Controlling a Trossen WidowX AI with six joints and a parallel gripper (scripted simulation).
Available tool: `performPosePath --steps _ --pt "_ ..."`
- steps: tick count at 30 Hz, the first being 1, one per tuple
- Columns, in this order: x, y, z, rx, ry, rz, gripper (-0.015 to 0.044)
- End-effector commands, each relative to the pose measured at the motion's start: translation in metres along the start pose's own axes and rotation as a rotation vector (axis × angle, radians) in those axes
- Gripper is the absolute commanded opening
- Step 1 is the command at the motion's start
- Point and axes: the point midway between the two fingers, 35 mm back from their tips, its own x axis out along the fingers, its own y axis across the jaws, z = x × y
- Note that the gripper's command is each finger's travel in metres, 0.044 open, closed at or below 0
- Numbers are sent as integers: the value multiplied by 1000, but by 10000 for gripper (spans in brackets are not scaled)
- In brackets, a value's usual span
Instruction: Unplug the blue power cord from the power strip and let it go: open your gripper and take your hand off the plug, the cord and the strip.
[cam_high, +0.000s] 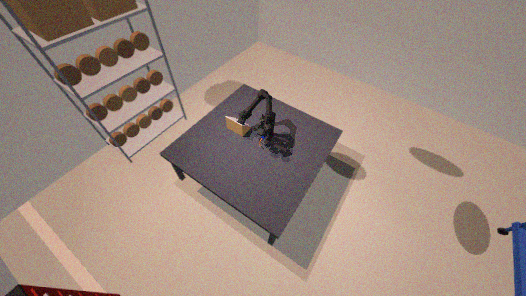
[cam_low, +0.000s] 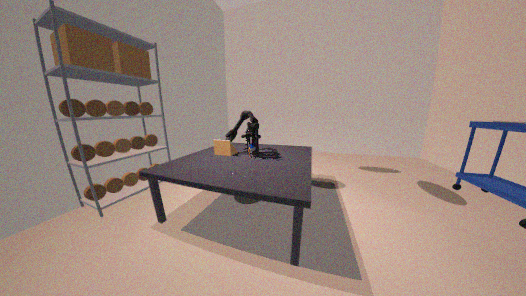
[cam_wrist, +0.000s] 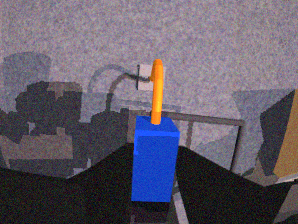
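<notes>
Presently I have the gripper (cam_wrist: 154, 183) clamped on the blue plug (cam_wrist: 154, 159), its orange cord (cam_wrist: 157, 92) running ahead above the tabletop (cam_low: 260, 180); whether it sits in the power strip I cannot tell, and release and withdrawal remain outstanding.

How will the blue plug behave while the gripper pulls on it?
The plug looks like a stiff, flat-sided block, so the closed gripper should hold it without rolling. The orange cord rising from it bends slightly, so it will probably trail loosely.

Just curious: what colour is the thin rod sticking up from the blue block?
Orange, seen best in the wrist view.
</notes>
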Motion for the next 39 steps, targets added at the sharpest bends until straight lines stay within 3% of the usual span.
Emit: performPosePath --steps 1,18,34,39 --pt "-1 1 7 2 -4 1 0" --pt "-3 2 35 5 -5 1 0" --pt "-3 2 40 7 1 0 420" --pt "-12 0 85 7 0 0 440"
